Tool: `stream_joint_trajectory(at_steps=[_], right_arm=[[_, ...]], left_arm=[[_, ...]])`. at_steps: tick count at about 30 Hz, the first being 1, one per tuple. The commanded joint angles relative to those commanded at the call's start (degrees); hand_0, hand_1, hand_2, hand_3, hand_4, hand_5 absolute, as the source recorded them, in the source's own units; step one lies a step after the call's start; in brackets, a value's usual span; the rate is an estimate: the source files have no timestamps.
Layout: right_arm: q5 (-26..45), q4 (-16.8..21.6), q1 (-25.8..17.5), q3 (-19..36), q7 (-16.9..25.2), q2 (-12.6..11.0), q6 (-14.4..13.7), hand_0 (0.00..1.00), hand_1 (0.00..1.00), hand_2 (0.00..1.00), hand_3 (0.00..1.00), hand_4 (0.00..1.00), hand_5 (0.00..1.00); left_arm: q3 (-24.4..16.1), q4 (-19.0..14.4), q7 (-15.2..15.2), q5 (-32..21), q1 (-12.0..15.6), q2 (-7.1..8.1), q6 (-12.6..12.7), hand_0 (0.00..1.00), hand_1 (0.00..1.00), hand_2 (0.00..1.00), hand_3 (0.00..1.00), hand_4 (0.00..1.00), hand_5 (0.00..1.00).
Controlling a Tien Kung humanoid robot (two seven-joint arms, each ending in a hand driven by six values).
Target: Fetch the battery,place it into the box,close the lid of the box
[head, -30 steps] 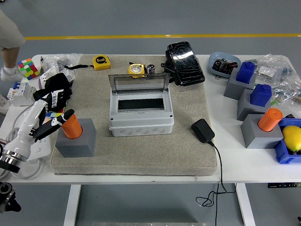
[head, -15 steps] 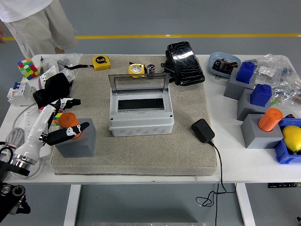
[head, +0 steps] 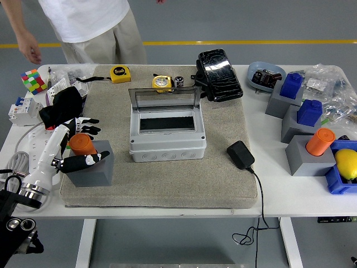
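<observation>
While left hand [head: 75, 146] straddles one orange battery [head: 81, 144], one box [head: 166, 129] open

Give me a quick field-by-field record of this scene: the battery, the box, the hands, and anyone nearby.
battery: orange cylinder standing in a grey holder at the mat's left front
box: grey box at mat centre, clear lid raised, inside empty
left hand: left hand around the orange cylinder, fingers spread, not clearly gripping
right hand: not in view
person: person standing at the far left side, one hand hanging, touching nothing
</observation>
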Motion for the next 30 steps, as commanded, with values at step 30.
stream_joint_trajectory(at_steps=[30], right_arm=[[0.3, 0.0, 0.0, -0.3, -0.1, 0.2, 0.0, 0.641, 0.655, 0.657, 0.532, 0.946, 0.431]], left_arm=[[2.2, 3.1, -3.4, -8.2, -1.6, -3.24, 0.0, 0.138, 0.246, 0.339, 0.445, 0.913, 0.002]])
